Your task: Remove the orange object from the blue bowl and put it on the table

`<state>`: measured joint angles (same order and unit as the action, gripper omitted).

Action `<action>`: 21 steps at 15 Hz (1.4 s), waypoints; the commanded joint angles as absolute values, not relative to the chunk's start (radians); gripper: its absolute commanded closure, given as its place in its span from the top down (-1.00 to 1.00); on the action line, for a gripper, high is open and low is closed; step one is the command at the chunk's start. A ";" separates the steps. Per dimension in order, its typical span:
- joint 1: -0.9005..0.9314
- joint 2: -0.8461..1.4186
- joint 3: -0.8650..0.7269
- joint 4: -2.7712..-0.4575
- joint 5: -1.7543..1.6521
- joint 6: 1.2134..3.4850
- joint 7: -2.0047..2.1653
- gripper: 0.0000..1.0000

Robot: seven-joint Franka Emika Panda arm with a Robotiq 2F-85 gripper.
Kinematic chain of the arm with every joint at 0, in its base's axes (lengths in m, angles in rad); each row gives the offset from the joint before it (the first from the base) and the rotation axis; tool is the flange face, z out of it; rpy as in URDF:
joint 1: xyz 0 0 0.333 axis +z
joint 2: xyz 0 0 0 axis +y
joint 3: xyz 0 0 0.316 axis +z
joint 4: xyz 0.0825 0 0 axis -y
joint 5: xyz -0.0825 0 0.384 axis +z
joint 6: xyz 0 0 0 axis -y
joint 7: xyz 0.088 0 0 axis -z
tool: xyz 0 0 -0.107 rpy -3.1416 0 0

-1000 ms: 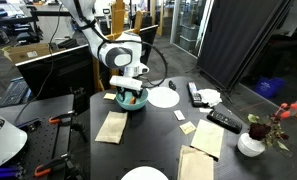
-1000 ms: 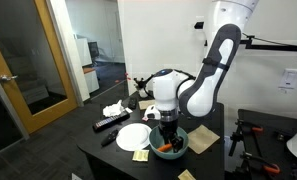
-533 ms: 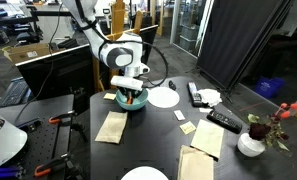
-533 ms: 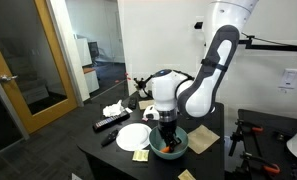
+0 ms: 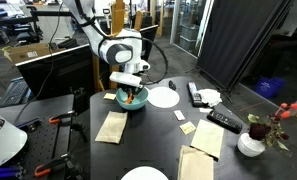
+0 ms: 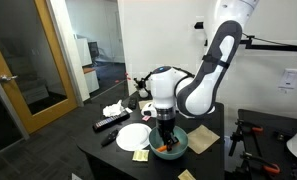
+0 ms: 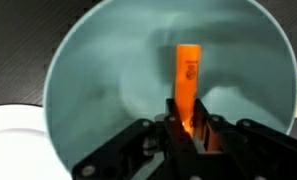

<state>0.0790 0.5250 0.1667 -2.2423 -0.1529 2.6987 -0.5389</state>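
Step in hand: the grasp. In the wrist view the claw (image 7: pixel 191 125) is down inside the blue bowl (image 7: pixel 98 90), its fingers drawn in to a narrow gap around the middle of the orange stick (image 7: pixel 189 75). The rest of the stick lies across the bowl floor. Both exterior views agree, with the claw (image 5: pixel 131 92) sunk below the bowl rim (image 6: pixel 180 147). The stick is not yet out of the bowl.

Next move, as judged: a straight lift until the stick's far end clears the rim, then a sideways carry to bare counter (image 5: pixel 153 128) and a low release. The grip is near the middle, but the stick may pivot or snag on the rim.

Surface: dark counter. A white plate (image 5: pixel 164 97) sits just beside the bowl and paper napkins (image 5: pixel 111 127) lie near it. Remote controls (image 5: pixel 224 121) and a flower vase (image 5: pixel 251 143) stand well apart from the bowl.

Room: a dark curtain (image 5: pixel 238 40) and a wooden door (image 6: pixel 13 70), both far from the bowl
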 commanded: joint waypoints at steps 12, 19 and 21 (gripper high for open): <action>0.087 0.110 0.183 -2.362 -0.101 2.510 -0.362 -0.90; 0.050 -0.027 0.096 -2.430 -0.033 2.490 -0.353 -0.90; 0.037 -0.048 0.066 -2.449 -0.020 2.491 -0.353 -0.90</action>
